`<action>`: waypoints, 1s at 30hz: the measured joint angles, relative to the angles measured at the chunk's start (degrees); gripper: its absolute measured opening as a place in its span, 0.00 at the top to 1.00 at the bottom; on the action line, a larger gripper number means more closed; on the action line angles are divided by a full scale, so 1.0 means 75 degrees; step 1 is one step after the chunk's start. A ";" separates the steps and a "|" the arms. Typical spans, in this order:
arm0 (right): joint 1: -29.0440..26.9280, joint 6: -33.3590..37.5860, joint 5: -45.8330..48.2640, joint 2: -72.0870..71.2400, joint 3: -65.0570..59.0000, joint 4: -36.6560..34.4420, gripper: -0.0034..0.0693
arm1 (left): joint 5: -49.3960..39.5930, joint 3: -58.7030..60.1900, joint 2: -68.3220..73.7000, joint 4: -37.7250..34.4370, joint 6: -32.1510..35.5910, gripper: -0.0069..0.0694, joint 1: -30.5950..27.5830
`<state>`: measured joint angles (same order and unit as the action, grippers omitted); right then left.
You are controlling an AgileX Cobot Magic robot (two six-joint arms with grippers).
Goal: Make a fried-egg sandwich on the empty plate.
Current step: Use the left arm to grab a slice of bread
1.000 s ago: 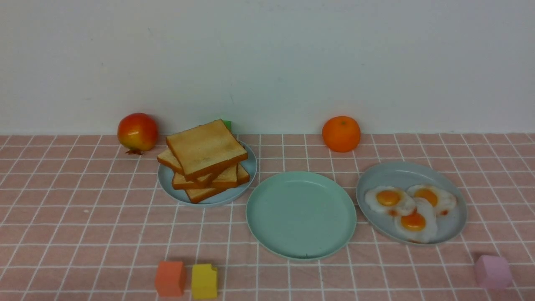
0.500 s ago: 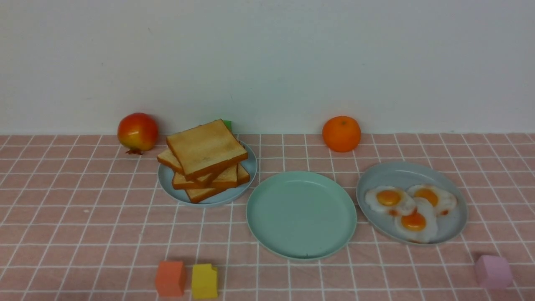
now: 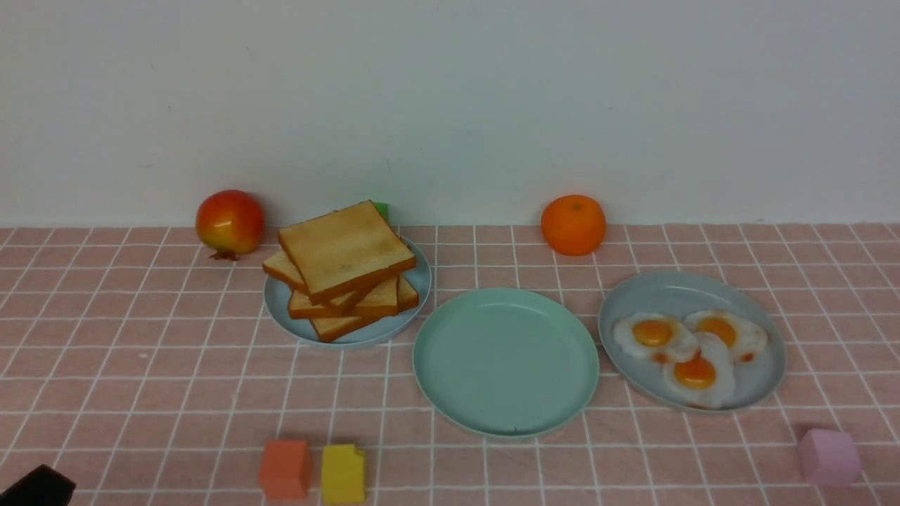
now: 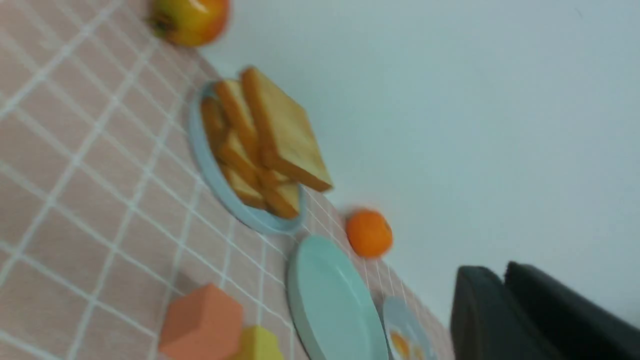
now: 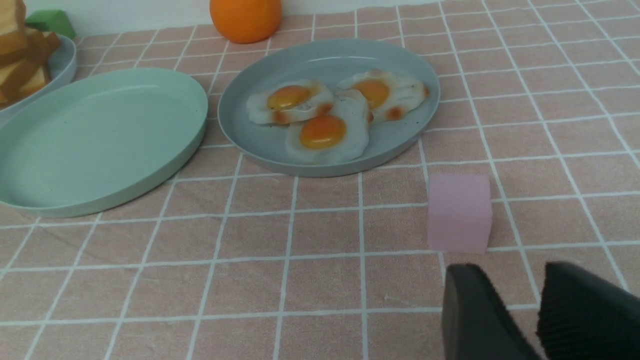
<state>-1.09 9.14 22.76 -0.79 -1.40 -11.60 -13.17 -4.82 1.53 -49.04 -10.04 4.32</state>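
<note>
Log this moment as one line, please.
mint plate: empty | toast stack: untouched | eggs: untouched | left gripper: closing, empty | right gripper: open, empty

Bright, even light; left wrist view blurry.

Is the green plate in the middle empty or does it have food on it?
Empty. The mint-green plate shows only its bare surface, rim to rim.

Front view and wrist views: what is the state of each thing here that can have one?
mint-green plate: empty
left blue-grey plate: holds a toast pile
right blue-grey plate: holds three fried eggs
left gripper: closing, holding nothing
right gripper: open, holding nothing
</note>
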 joint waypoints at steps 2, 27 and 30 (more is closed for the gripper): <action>0.0000 0.0000 0.0000 0.0000 0.0000 0.0000 0.62 | -0.0597 -0.0618 0.0573 0.0184 0.0481 0.89 0.0000; 0.0000 0.0000 0.0000 0.0000 0.0002 0.0000 0.62 | -0.5082 -0.9629 1.1985 0.4360 0.4026 0.89 0.2109; 0.0000 0.0000 0.0006 0.0000 0.0002 0.0000 0.62 | -0.5307 -1.1019 1.3082 0.4975 0.4097 0.89 0.2048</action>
<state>-1.09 9.14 22.81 -0.79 -1.38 -11.60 -52.97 -87.46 99.65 -11.73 20.68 19.68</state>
